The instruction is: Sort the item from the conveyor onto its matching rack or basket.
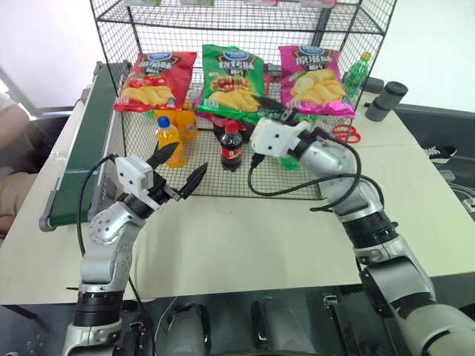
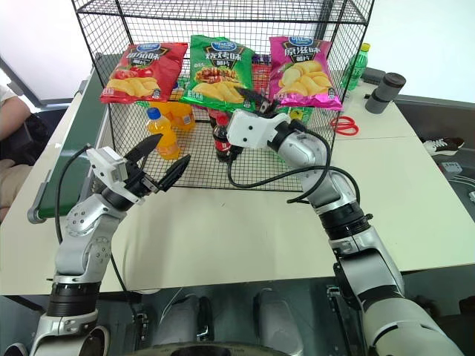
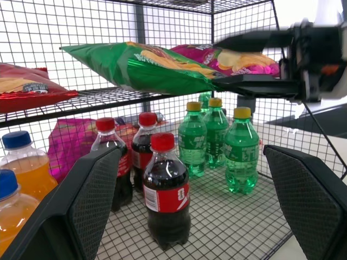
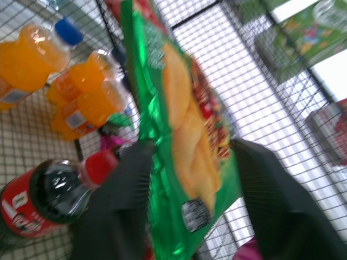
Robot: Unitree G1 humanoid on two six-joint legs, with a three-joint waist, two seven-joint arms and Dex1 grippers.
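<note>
The right gripper (image 2: 256,100) has its jaws spread either side of the green crisp bag's (image 1: 234,81) lower edge, not clamped; the bag lies on the rack's (image 1: 297,185) shelf between red and pink bags. The left gripper (image 1: 178,169) hangs wide open, empty

- The green crisp bag (image 4: 181,157) stands between the right gripper's (image 4: 187,216) two dark fingers (image 4: 116,206), its yellow crisps facing out.
- Whether the pads touch the bag is hard to tell through the blur.
- Orange drink bottles (image 4: 70,81) and a cola bottle (image 4: 51,197) stand below, on the rack's wire mesh (image 4: 260,97).
</note>
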